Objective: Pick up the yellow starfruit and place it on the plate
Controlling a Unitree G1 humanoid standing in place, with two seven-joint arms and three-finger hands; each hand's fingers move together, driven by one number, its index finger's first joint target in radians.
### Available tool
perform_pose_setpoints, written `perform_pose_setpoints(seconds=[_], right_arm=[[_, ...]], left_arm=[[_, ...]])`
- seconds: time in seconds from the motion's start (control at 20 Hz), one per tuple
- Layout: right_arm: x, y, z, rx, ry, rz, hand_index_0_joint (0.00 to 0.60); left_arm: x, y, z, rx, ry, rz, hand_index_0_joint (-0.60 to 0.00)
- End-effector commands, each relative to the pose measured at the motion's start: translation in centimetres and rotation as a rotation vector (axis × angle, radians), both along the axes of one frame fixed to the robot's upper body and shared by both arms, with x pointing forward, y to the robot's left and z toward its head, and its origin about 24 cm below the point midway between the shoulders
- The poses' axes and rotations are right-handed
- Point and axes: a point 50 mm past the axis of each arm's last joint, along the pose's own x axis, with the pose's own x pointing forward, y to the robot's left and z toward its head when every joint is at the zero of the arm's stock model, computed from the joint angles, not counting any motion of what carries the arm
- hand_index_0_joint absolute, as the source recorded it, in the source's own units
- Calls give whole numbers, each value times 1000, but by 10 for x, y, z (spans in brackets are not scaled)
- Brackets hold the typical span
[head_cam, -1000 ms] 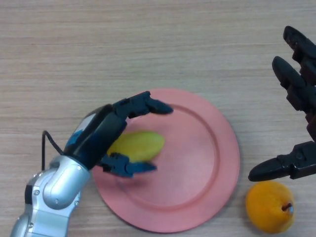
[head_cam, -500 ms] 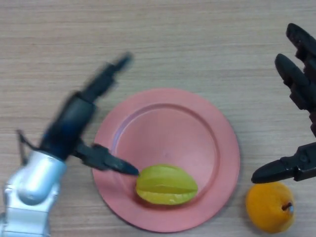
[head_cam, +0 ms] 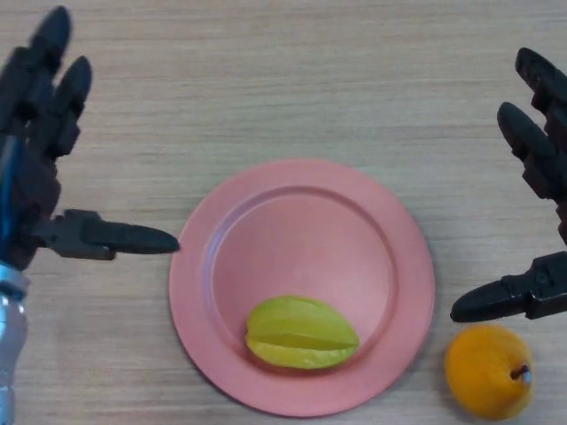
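Observation:
The yellow starfruit (head_cam: 301,333) lies on its side in the near part of the pink plate (head_cam: 292,221), free of both hands. My left hand (head_cam: 31,186) is at the left edge of the view, off the plate, open with fingers straight and thumb pointing toward the plate's rim. At the right edge my right hand (head_cam: 540,168) is also open and holds nothing, its thumb just above the orange.
An orange fruit (head_cam: 489,371) with a short stem sits on the wooden table (head_cam: 266,80) at the near right, just beside the plate.
My left hand let go of the starfruit over the plate and drew back to the left edge, opening fully. The starfruit settled at the plate's near side. The right hand stayed put.

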Motion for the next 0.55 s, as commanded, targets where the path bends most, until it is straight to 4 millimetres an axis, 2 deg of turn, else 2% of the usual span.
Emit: perform_pose_setpoints(seconds=[0.05,0.55], right_arm=[[-5,1,29,-18,-185,20,0],[-2,1,31,-14,-214,32,0]], left_arm=[[-8,10,31,-18,-130,2,0],[-11,9,30,-8,-125,-4,0]])
